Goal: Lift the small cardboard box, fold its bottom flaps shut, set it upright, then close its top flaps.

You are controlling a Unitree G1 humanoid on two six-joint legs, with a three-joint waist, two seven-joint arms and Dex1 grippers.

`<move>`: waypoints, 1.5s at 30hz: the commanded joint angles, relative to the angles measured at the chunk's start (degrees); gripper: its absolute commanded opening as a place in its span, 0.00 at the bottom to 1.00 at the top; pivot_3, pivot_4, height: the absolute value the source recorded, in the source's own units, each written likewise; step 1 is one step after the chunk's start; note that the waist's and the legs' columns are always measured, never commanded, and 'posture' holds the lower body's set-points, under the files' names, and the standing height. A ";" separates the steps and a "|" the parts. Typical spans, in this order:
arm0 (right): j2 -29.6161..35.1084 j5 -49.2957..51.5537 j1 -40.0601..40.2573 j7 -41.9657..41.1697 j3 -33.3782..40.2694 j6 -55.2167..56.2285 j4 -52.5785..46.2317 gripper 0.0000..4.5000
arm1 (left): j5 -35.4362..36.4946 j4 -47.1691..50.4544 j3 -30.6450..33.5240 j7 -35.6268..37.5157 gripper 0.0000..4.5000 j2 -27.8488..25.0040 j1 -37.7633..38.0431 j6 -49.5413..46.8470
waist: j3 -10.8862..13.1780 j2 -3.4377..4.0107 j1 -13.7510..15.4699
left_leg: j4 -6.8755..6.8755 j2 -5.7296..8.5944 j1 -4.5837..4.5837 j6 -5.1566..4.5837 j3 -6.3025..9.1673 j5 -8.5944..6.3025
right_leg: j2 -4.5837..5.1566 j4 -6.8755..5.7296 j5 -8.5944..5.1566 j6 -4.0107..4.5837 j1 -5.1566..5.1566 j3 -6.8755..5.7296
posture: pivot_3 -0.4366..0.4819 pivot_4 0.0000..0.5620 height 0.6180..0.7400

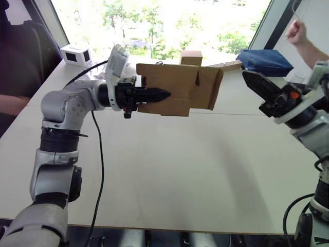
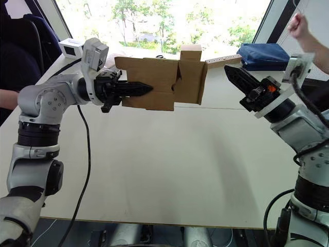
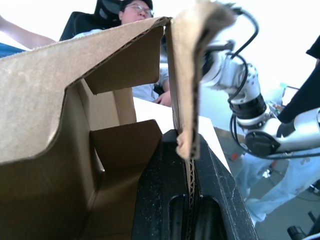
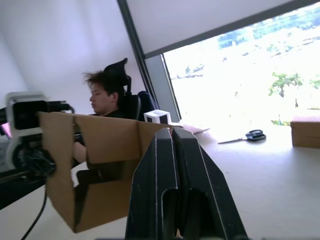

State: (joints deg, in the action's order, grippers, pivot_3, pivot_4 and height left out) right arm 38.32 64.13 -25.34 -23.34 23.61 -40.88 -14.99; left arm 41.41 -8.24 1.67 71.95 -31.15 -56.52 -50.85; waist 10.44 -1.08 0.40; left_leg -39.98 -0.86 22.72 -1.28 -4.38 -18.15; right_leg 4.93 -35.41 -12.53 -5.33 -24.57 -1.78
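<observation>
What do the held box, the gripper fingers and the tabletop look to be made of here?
The small cardboard box: plain brown corrugated cardboard with a matte finish; fluting shows along the cut wall edge clamped in the left gripper.
The left gripper's fingers: black, smooth, slightly glossy, probably moulded plastic, though coated metal is possible.
The table: pale, smooth, low-sheen top, likely laminate; its core cannot be told.

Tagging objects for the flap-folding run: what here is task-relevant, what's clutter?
Job:
small cardboard box, held above the table
left gripper, shut on the box's wall
right gripper, shut, apart

Clutter:
squarer brown box
white box
scissors
blue bag
</observation>
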 commanded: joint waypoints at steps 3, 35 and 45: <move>-5.49 -14.10 -2.29 1.04 -8.12 7.23 6.31 0.00 | 2.49 2.64 2.03 -1.65 0.00 0.65 0.01 -0.42 | 0.01 0.02 -0.20 | -0.01 0.02 -0.01 0.01 -0.02 0.00 | 0.01 -0.02 0.00 0.00 0.00 0.03 | 0.48 0.27 1.00; -26.58 8.70 0.95 9.07 -7.74 3.75 -7.98 0.46 | 2.09 -2.59 1.92 -3.28 0.00 2.19 -1.33 2.47 | 0.05 0.09 -1.13 | 0.01 0.03 0.05 0.07 0.01 0.04 | 0.04 -0.12 0.03 -0.05 -0.09 0.00 | 0.48 0.27 1.00; -27.72 11.84 2.15 9.90 -8.42 4.85 -8.33 0.80 | 2.31 -3.32 2.59 -3.48 0.00 2.03 -1.63 2.64 | 0.05 0.09 -1.13 | 0.01 0.02 0.05 0.06 0.02 0.03 | 0.03 -0.13 0.03 -0.05 -0.09 0.00 | 0.48 0.27 1.00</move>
State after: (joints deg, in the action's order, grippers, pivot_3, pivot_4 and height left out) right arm 11.20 73.82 -23.14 -13.66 14.60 -37.30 -21.07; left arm 43.13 -12.38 2.24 68.47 -28.69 -56.37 -49.17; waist 10.48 -0.99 -0.73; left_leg -39.97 -0.84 22.76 -1.22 -4.36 -18.11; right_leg 4.96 -35.55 -12.50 -5.38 -24.67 -1.78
